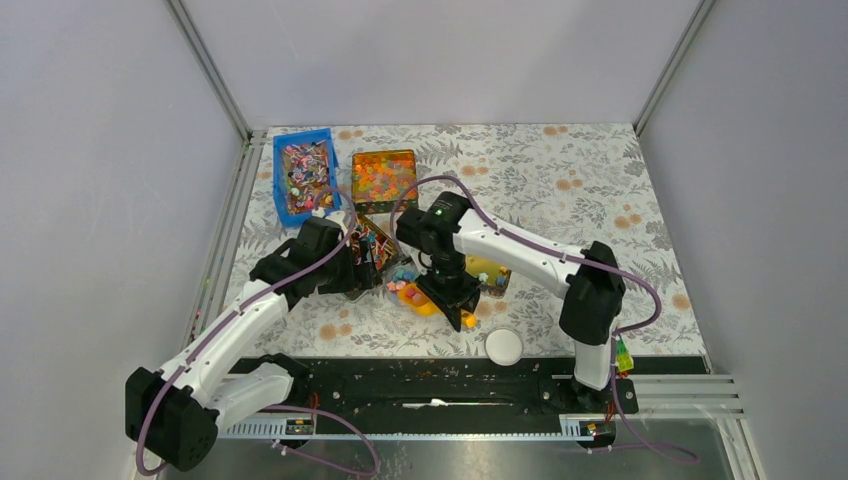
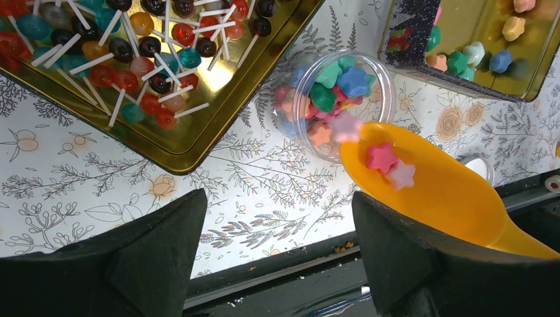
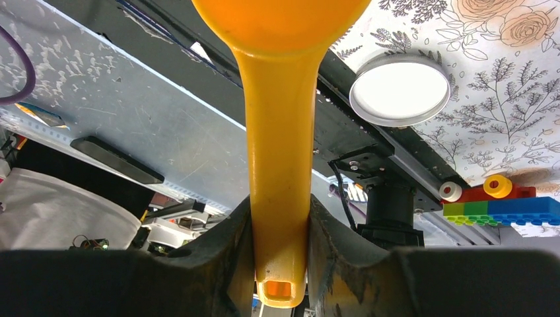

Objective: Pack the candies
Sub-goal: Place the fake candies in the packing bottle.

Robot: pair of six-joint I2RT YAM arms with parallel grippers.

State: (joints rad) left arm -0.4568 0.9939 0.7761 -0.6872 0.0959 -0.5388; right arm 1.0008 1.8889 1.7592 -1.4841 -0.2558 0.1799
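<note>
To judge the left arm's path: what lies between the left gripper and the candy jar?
In the left wrist view: bare flowered table cover, and beside it the orange scoop carrying candies at the jar.

Floral-papered bench carries a clear jar. Behind the jar: blue bin, bead box. Beside the jar: lollipop tray, second gold tray. Forward-right of the jar: white lid.

The top view looks down on the whole table; both close wrist views share the scoop.
</note>
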